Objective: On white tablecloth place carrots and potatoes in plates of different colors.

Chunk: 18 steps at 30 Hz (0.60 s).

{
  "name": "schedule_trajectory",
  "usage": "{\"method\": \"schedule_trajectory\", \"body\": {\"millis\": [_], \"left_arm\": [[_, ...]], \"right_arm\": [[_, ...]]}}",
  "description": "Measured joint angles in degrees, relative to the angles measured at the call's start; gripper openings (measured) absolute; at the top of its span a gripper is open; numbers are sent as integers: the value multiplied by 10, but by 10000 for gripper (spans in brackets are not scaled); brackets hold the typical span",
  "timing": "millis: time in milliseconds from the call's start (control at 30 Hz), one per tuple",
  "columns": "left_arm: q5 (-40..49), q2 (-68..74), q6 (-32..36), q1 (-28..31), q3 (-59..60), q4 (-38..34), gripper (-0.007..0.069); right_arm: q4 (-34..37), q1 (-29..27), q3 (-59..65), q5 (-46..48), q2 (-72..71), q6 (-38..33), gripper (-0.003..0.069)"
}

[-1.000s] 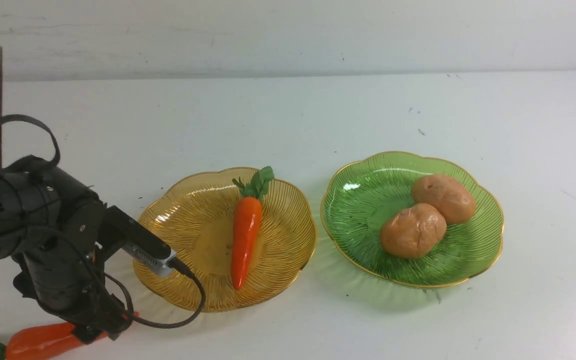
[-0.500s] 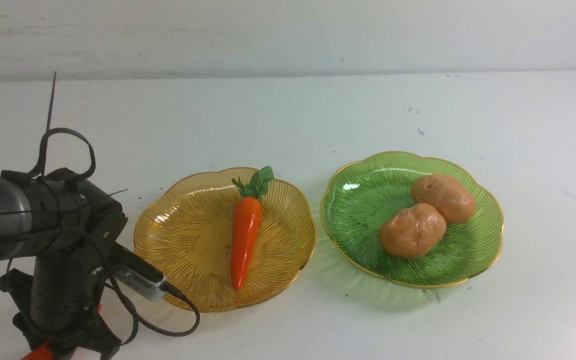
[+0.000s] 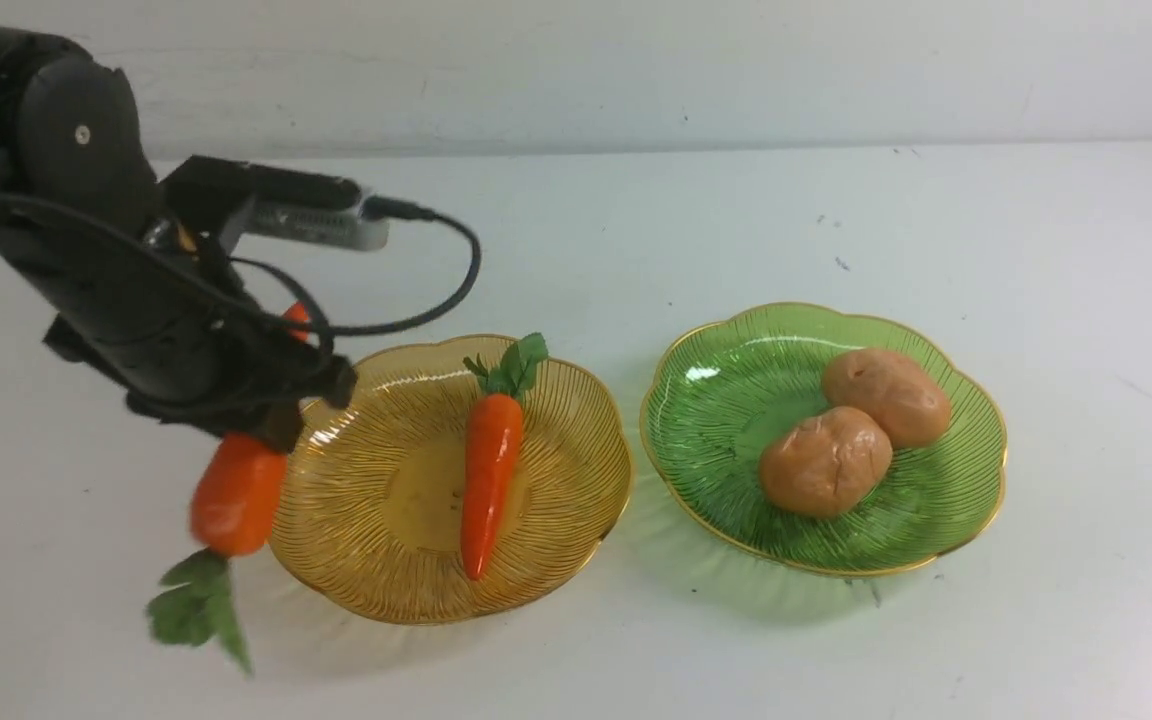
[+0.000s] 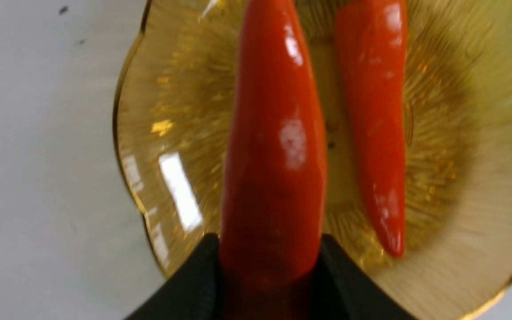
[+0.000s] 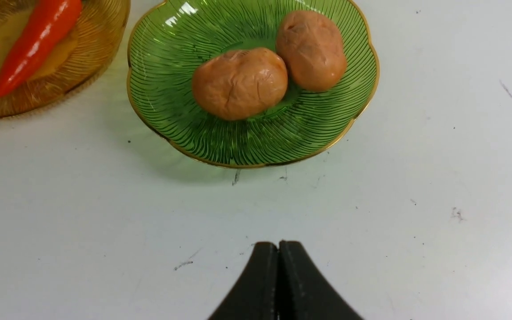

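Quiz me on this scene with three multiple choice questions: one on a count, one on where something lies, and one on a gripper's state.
1. How many carrots lie in the amber plate?
A. none
B. one
C. two

2. Where do the potatoes lie?
A. in the amber plate
B. in the green plate
C. off both plates

3. The right gripper is
A. open
B. shut on a potato
C. shut on nothing

Answers:
1 B: one carrot lies in the plate, while the held carrot hangs from the left gripper, leaves down.
2 B: both potatoes sit side by side, touching, inside the green plate.
3 C: in the right wrist view the fingers meet with nothing between them, short of the green plate.
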Motion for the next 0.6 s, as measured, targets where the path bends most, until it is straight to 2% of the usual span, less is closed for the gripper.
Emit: {"method": "schedule_trajectory", "body": {"millis": [200, 300, 400, 500, 600], "left_arm": [[-85, 52, 0, 0, -11, -15, 348], [-101, 90, -2, 0, -14, -33, 503], [-93, 102, -2, 0, -14, -74, 566], [-57, 101, -2, 0, -37, -87, 546], [-17, 97, 4, 0, -82, -80, 442]], "right_arm": [[1, 0, 0, 4, 0, 0, -15], [1, 0, -1, 5, -4, 0, -15], [-8, 0, -11, 11, -27, 1, -15], [-28, 0, -20, 19, -73, 3, -15], [-50, 0, -20, 27, -126, 10, -15]]}}
